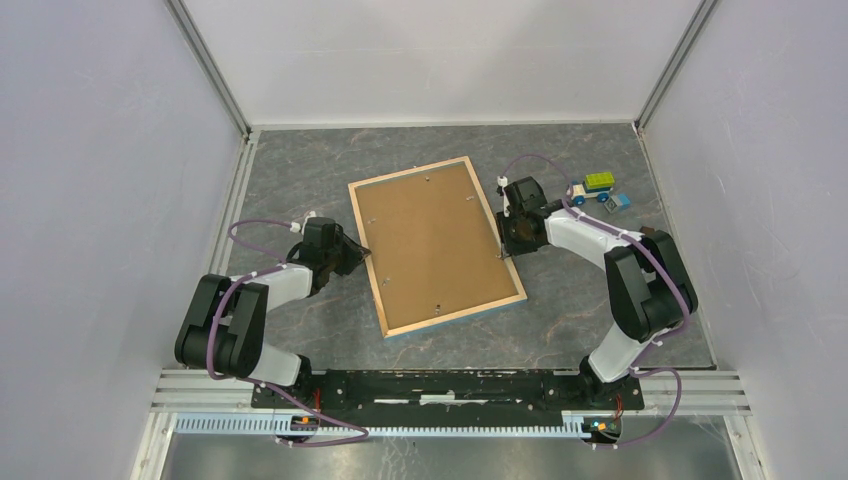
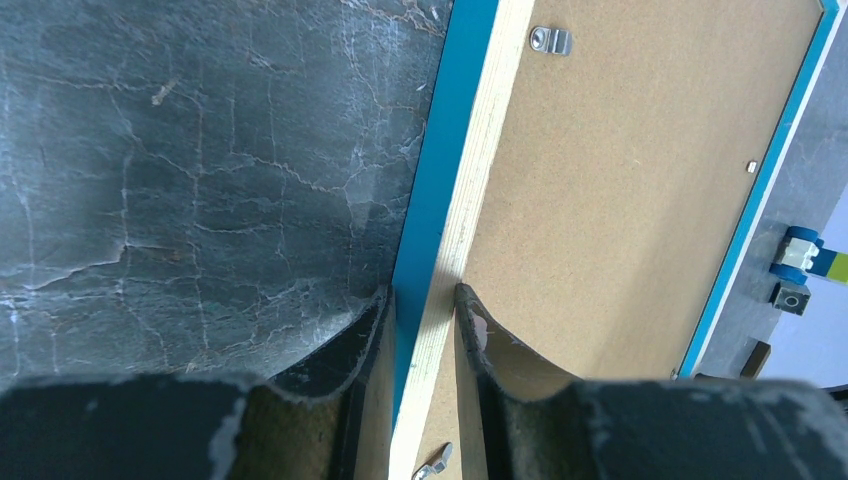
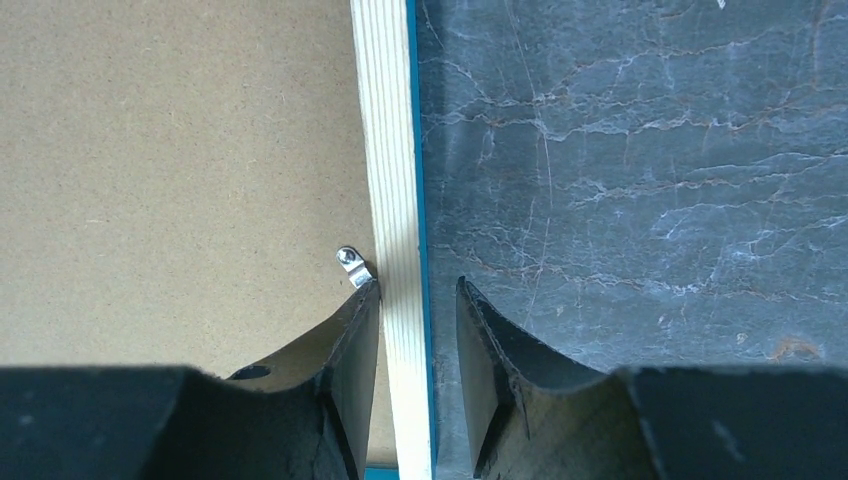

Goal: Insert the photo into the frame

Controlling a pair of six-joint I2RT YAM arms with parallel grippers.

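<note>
The frame [image 1: 410,171] lies face down in the middle of the table, light wood rim up and blue edges showing, with the brown hardboard backing [image 1: 435,245] set in it. The photo is hidden. My left gripper [image 1: 362,255] stands over the frame's left rim. In the left wrist view the left gripper [image 2: 425,295] is closed on that rim [image 2: 490,130], one finger on the blue outer edge and one inside against the backing [image 2: 640,180]. My right gripper [image 1: 503,252] straddles the right rim [image 3: 385,120]. The right gripper [image 3: 418,285] is open: its inner finger touches the wood, its outer finger stands off the blue edge.
A small toy truck [image 1: 592,188] and a blue block [image 1: 620,201] sit at the back right, beyond the right arm. Metal turn clips [image 3: 350,265] dot the backing's border. White walls close off the back and both sides.
</note>
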